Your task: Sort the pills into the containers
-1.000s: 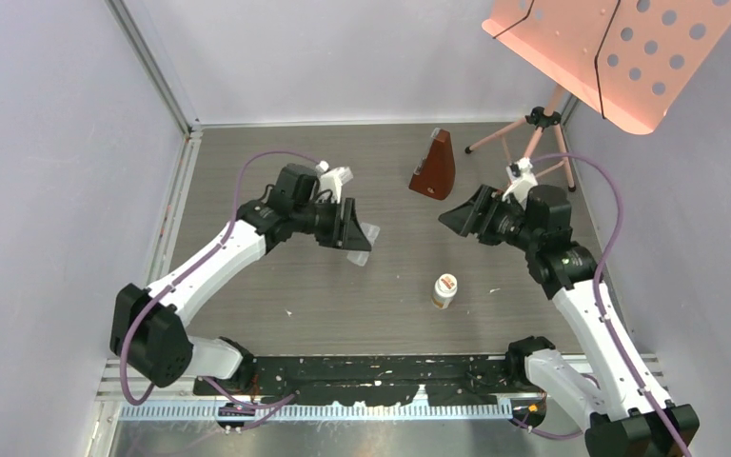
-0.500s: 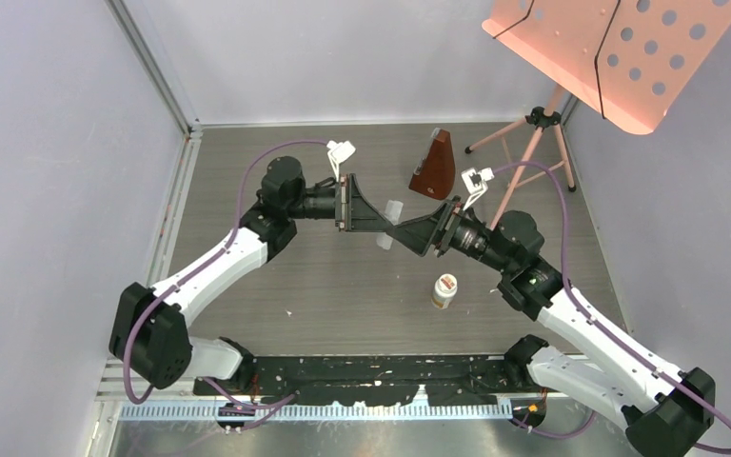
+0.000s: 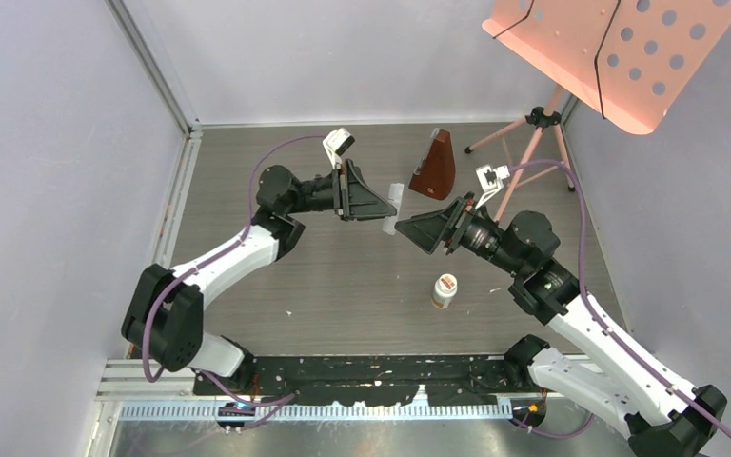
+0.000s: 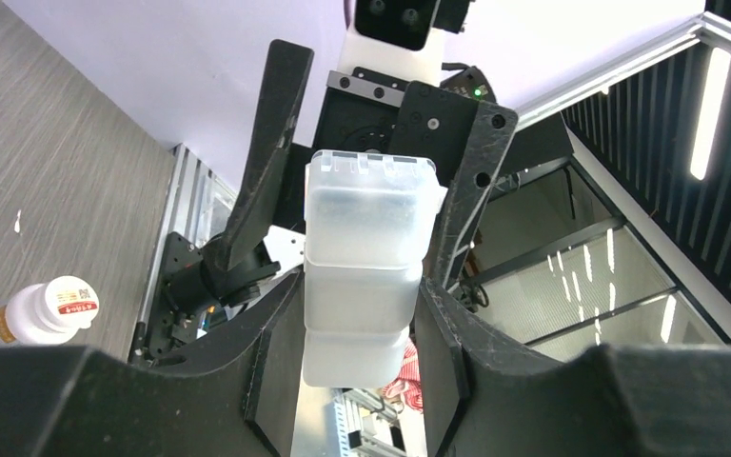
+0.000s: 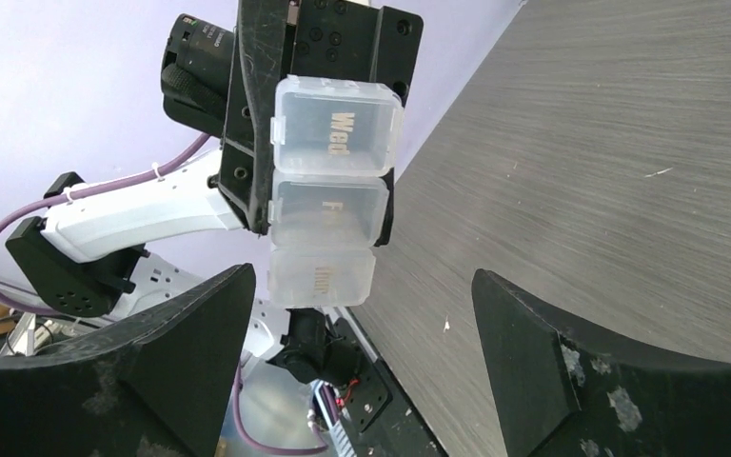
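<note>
Bright, even light with faint shadows; clear container (image 4: 366, 276) sharp, right tool's fingers (image 5: 523, 352) dark, little detail.

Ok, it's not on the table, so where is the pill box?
Top view, centre: the pill box is held above the table by the left gripper, facing the open right gripper, near the metronome.
</note>
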Controlling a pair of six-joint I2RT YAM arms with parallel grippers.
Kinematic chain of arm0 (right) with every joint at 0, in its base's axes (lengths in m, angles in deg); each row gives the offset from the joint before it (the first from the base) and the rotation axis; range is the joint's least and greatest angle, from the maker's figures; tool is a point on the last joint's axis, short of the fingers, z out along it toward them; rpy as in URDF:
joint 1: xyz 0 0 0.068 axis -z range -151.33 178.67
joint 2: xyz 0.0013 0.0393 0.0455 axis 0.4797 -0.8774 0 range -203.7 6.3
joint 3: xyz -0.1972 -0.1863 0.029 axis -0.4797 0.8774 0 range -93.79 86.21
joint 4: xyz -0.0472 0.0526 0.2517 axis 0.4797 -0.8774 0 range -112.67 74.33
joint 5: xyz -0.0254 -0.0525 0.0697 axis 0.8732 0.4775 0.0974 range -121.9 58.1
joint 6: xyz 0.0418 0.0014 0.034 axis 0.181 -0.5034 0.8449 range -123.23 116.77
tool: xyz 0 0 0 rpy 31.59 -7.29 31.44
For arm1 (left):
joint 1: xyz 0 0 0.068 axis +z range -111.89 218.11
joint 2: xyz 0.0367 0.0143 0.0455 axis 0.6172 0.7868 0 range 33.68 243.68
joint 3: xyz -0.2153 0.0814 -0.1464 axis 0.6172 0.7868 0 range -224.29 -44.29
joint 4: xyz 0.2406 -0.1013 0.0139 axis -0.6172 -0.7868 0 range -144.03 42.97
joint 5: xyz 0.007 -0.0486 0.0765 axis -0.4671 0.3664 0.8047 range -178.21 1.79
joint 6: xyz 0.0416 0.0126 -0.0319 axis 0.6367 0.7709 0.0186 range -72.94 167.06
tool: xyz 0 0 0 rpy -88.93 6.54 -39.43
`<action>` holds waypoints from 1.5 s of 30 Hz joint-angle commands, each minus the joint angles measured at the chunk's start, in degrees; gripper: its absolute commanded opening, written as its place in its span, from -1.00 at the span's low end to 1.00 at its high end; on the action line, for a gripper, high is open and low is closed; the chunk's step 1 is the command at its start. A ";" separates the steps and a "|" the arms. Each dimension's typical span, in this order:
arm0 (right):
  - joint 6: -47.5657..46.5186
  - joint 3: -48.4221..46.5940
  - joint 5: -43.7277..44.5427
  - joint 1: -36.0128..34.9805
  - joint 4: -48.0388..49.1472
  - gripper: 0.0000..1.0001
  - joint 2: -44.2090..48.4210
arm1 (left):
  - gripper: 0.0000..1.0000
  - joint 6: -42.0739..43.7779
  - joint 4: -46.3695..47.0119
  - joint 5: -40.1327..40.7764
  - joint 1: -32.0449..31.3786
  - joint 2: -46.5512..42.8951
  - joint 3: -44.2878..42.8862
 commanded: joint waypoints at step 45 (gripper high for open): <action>5.49 -10.89 -17.32 -0.23 14.66 0.06 -18.20 | -0.98 16.58 -27.74 18.88 -0.02 -17.28 -0.21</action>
